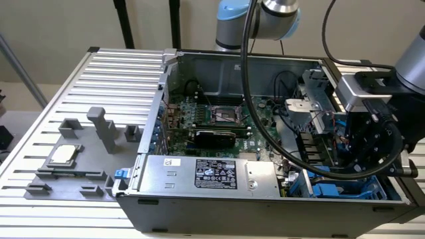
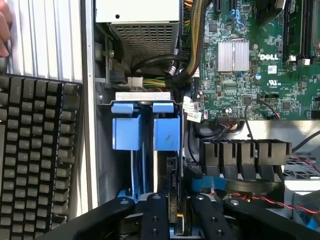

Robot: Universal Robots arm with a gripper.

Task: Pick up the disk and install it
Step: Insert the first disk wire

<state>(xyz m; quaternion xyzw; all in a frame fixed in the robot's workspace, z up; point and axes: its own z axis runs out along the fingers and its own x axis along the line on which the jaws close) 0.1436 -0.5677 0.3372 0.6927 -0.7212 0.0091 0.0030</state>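
Observation:
My gripper (image 1: pixel 364 149) hangs over the drive bay at the exterior view's right end of the open computer case (image 1: pixel 166 99). In the wrist view its black fingers (image 2: pixel 155 215) stand wide open over a thin edge-on piece, the disk (image 2: pixel 171 175), which reaches down into the bay. Blue carrier rails run from the gripper (image 2: pixel 174 222) toward two blue plastic tabs (image 2: pixel 166 132) at the bay's far end. The disk's label is hidden. In the exterior view the blue bay parts (image 1: pixel 339 190) lie just below the gripper.
A large silver box with a black label (image 1: pixel 212 174) fills the case's front. The green motherboard (image 1: pixel 219 119) and black cables (image 1: pixel 292 149) lie beside the bay. A grey fixture with a small silver chip (image 1: pixel 63 153) sits outside. A keyboard (image 2: pixel 35 160) and a hand (image 2: pixel 4 25) border the case.

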